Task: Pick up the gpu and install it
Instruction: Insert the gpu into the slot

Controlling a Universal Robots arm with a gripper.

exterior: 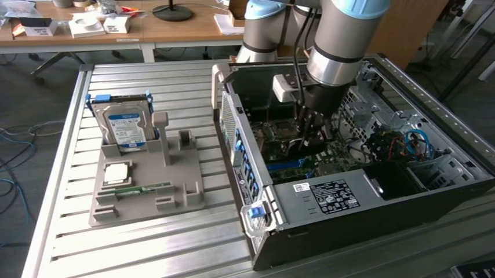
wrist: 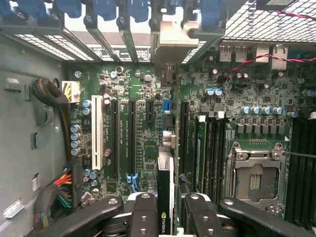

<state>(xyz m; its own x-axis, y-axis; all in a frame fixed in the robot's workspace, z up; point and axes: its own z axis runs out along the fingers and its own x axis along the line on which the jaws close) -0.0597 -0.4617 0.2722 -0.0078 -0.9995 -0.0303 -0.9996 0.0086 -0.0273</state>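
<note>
My end effector (wrist: pixel 165 217) is pinching the gpu (wrist: pixel 166 182) over the motherboard slots (wrist: pixel 133 138) inside the case (exterior: pixel 325 197). I'm guessing any tilt is risking a jammed card or snagging bracket. Counting the exterior view left to right: one hard drive (exterior: pixel 124 124), one processor chip (exterior: pixel 117 172), one memory stick (exterior: pixel 143 189) in the holder (exterior: pixel 182 197), then one gpu.

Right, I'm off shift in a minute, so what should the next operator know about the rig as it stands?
The hand is shut on the gpu, inside the open computer case.
The gpu is held edge-on above the expansion slots of the motherboard, with its metal bracket toward the rear slot openings.
Done: gpu picked up and in the case.
Left: seating; whether it has entered a slot cannot be told.
The hard drive stands in the grey tray beside the case.
</note>
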